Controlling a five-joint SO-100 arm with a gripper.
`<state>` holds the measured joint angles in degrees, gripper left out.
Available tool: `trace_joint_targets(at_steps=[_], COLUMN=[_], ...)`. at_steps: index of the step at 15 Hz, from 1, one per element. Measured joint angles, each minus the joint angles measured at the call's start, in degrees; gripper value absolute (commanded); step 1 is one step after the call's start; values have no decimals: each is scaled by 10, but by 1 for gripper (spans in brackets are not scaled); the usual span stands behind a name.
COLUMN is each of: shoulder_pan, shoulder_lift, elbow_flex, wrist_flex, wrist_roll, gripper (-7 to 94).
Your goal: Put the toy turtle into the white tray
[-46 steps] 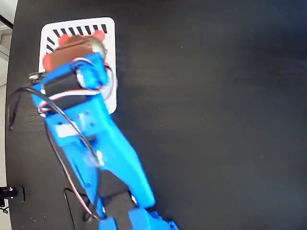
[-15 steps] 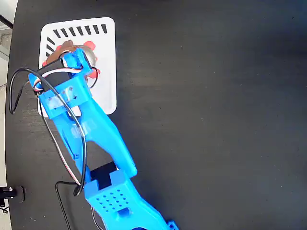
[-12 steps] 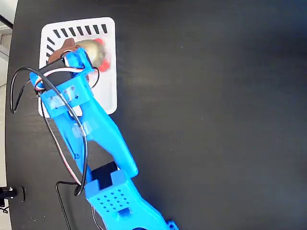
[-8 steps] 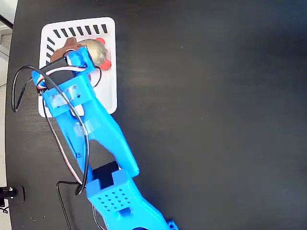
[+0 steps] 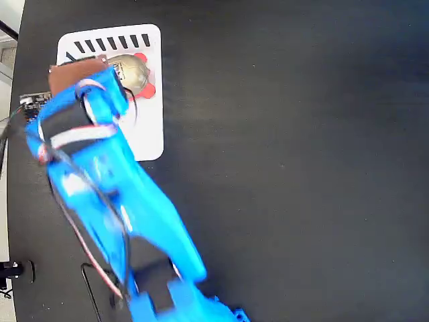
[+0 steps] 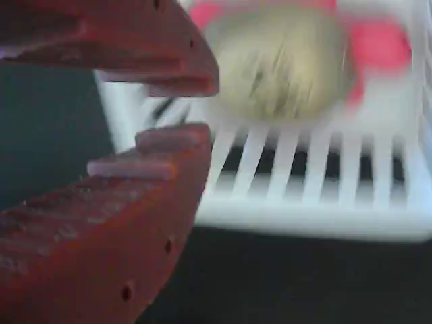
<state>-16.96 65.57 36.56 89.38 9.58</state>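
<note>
The toy turtle lies inside the white tray near its slotted top edge, with its beige shell up and its red feet showing on the right. My gripper hangs over the tray's left edge, just left of the turtle and apart from it. In the wrist view the brown-red gripper stands open by a narrow gap with nothing between its jaws. The turtle sits beyond it, behind the tray's slotted rim. The picture is blurred by motion.
The tray sits at the far left top of a black table. The blue arm with its cables runs from the bottom edge up to the tray. The table's left edge lies close beside the tray.
The gripper has let go of the turtle and drawn back to the left and up. The turtle stays in the tray's upper part. The arm is moving and looks blurred.
</note>
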Motion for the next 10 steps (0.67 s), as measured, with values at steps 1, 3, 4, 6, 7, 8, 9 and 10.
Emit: trace_joint_targets(at_steps=[1, 3, 4, 6, 7, 8, 9, 10], shoulder_pan=[8, 28, 39, 72, 90, 112, 134, 145], shoulder_lift=[63, 212, 277, 431, 509, 592, 676, 749], elbow_flex=[49, 179, 244, 427, 532, 650, 773, 876], wrist_flex=[-33, -112, -148, -236, -289, -339, -380, -403], wrist_roll=[7, 7, 6, -14, -32, -51, -66, -77], gripper=[0, 0, 0, 0, 0, 0, 0, 0])
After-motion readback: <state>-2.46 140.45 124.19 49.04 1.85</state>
